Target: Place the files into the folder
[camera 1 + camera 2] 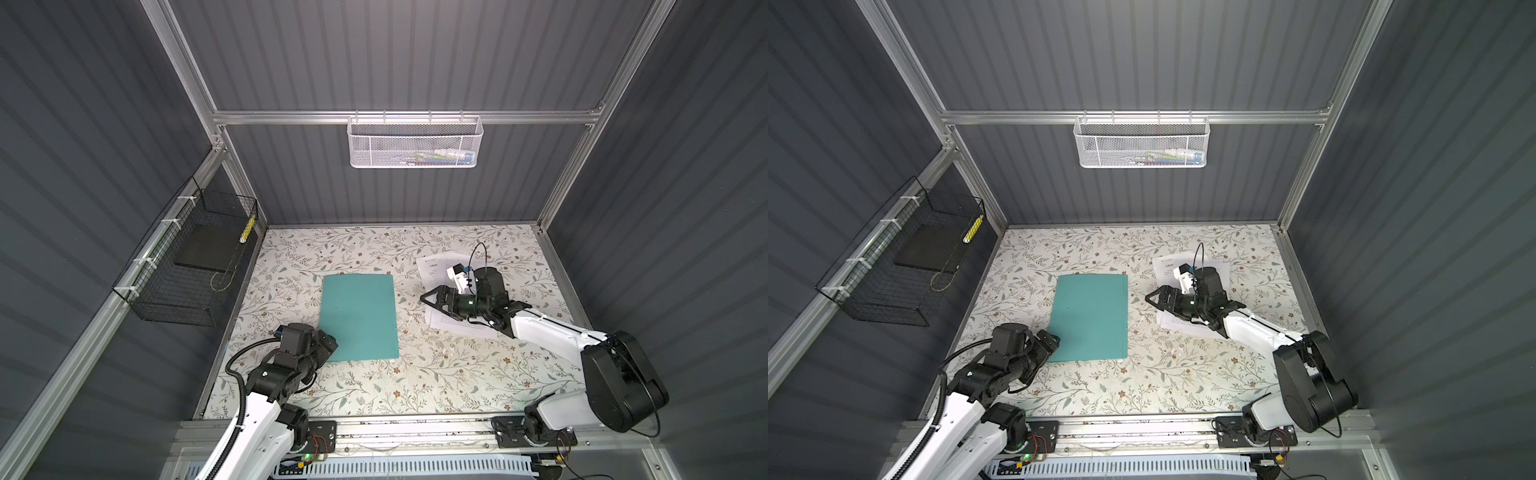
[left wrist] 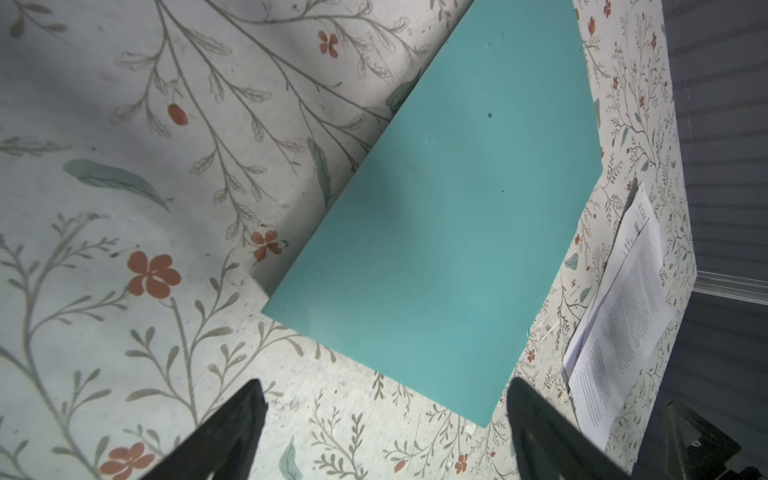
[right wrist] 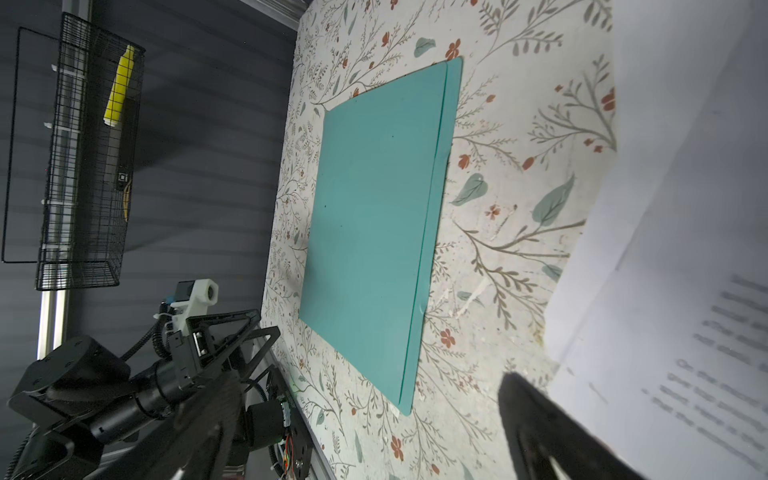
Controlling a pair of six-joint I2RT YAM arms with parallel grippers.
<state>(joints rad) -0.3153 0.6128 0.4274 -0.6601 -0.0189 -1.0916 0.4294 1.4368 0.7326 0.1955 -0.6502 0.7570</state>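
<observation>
Folder (image 1: 359,318) seems thin, light; best pinch its right free edge; files (image 1: 432,266) look limp; left gripper (image 2: 384,386) and right gripper (image 1: 430,298) gape, empty.

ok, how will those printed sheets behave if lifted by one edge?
Probably floppy: the files are thin loose sheets, so they'd sag. They lie fanned, so they'd likely slide apart. Flat on the table, edges look hard to catch.
</observation>
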